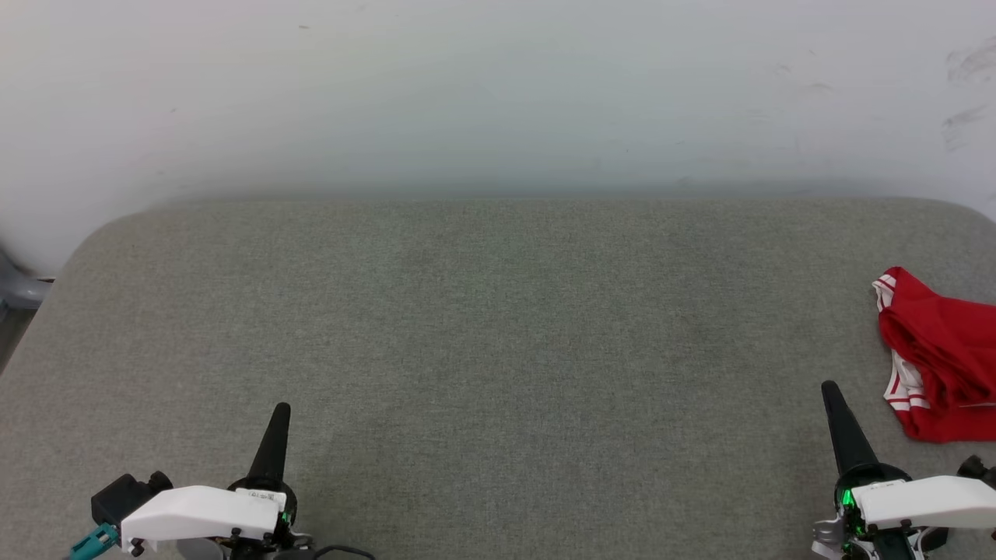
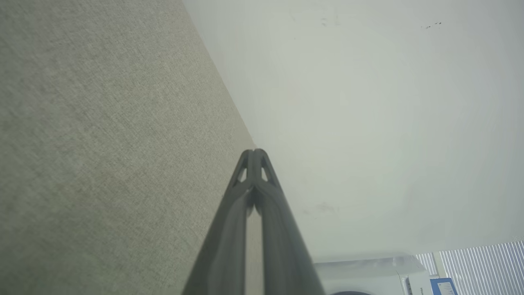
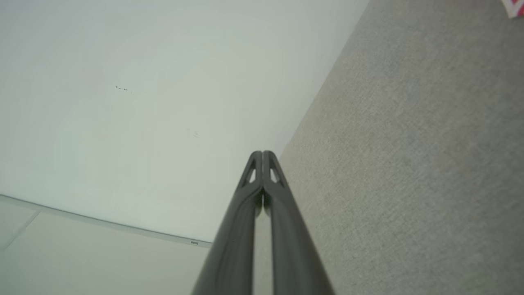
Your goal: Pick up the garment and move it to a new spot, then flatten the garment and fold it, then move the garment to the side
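Note:
The garment (image 1: 938, 358) lies bunched at the far right edge of the grey table (image 1: 498, 334), red with white striped trim; part of it runs out of the head view. A small corner of the garment (image 3: 515, 7) shows at the top right of the right wrist view. My right gripper (image 1: 829, 388) is shut and empty, just left of and below the heap, not touching it. My left gripper (image 1: 282, 408) is shut and empty near the front left of the table. In both wrist views the fingertips meet: left gripper (image 2: 254, 151), right gripper (image 3: 262, 153).
A white wall (image 1: 498, 93) rises directly behind the table's far edge. A white appliance (image 2: 368, 274) and window blinds (image 2: 483, 266) show low in the left wrist view. A grey object (image 1: 15, 288) sits past the table's left edge.

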